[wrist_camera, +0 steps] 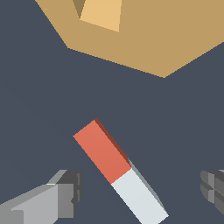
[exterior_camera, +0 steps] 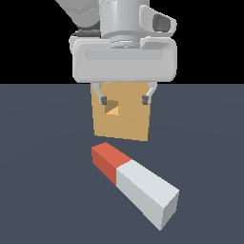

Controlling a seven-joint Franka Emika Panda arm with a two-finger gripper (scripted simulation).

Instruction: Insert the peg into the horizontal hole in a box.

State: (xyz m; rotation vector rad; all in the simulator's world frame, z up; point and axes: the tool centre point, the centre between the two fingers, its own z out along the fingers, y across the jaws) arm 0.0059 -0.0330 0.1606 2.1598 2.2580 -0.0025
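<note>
Lying loose on the dark floor [exterior_camera: 43,190] nearest the exterior camera, the peg [exterior_camera: 136,186], grey-white end toward the viewer and to the exterior view's right, red third pointing away toward the box [exterior_camera: 121,114]. Resting flat and at a slant, not lined up with the hole [exterior_camera: 112,106]. Hanging above and behind it, the gripper [exterior_camera: 124,100], jaws standing wide apart and holding nothing; in the wrist view showing one finger [wrist_camera: 52,199] at each side with the peg [wrist_camera: 120,173] lying between them, crossing the gap diagonally rather than squarely. Judging the step in hand to be the approach and grasp, not yet begun in contact. Doing it well probably meaning turning the wrist first so the pads are facing the peg's long flat sides, not its corners, then descending straight down over it. Gripping on the grey-white portion, toward the rear, likely leaving the red end free to lead into the opening. Closing only once both pads are level with the bar, so as to avoid nudging it and spinning it on the floor. Farther off, standing upright near the peg's red tip but apart from it, the tan-orange box, its small square hole in the face toward the exterior view's left of centre, partly seen in the wrist view [wrist_camera: 100,13]. Needing afterwards a lift and a swing of the peg into line with that opening, clearance looking slight.
</note>
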